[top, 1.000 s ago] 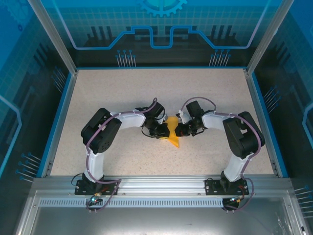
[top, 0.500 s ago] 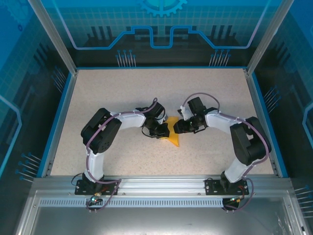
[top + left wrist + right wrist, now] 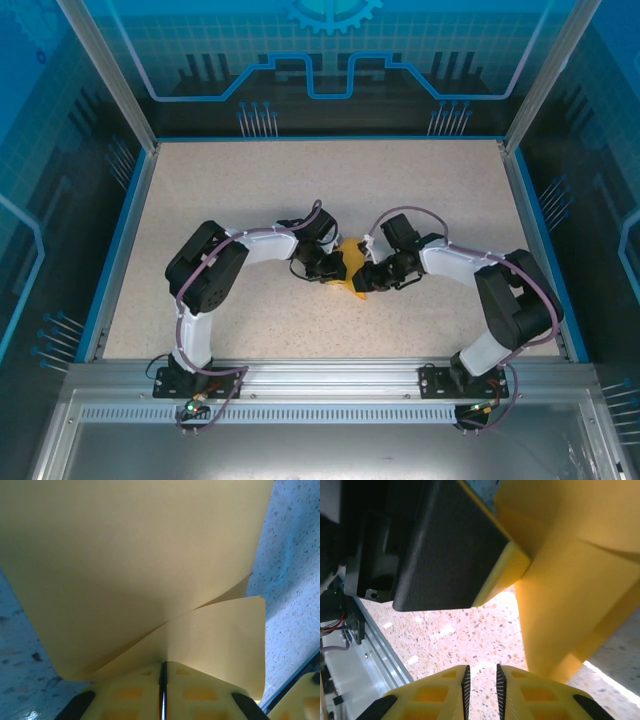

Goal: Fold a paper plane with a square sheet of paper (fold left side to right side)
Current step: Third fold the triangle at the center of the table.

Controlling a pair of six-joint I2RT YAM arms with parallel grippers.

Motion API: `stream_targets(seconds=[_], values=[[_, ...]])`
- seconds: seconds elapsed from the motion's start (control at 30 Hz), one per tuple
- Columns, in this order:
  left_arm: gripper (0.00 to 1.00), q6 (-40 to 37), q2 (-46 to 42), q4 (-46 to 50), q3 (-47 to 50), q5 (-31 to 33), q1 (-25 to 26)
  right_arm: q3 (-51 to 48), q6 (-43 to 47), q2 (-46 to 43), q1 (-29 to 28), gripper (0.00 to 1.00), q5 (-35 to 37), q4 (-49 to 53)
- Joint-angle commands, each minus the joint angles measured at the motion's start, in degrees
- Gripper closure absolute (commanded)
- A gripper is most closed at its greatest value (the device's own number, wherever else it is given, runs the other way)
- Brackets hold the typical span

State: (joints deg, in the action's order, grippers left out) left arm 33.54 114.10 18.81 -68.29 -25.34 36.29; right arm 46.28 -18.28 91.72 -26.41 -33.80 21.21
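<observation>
Right gripper [image 3: 362,282] now sits closer beside the paper plane [image 3: 150,555], jaws a crack apart and empty, while left gripper [image 3: 163,669] pinches the plane tight to hold it steady.

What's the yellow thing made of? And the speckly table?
The yellow sheet looks like thin matte paper: it bends in soft curves and holds sharp creases. The table looks like hard speckled stone or laminate, faintly glossy where light glints; which one, I can't tell.
</observation>
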Motion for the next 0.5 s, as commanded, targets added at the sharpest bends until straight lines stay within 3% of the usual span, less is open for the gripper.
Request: stream_targets(seconds=[0.0, 0.47], values=[[0.89, 0.3, 2.5, 3.1, 2.1, 5.0, 0.2, -0.3, -1.0, 1.8, -0.7, 0.77, -0.9, -0.2], [0.89, 0.1, 2.5, 3.5, 1.8, 5.3, 0.2, -0.5, -0.8, 5.3, -1.2, 0.78, 3.4, 2.1]])
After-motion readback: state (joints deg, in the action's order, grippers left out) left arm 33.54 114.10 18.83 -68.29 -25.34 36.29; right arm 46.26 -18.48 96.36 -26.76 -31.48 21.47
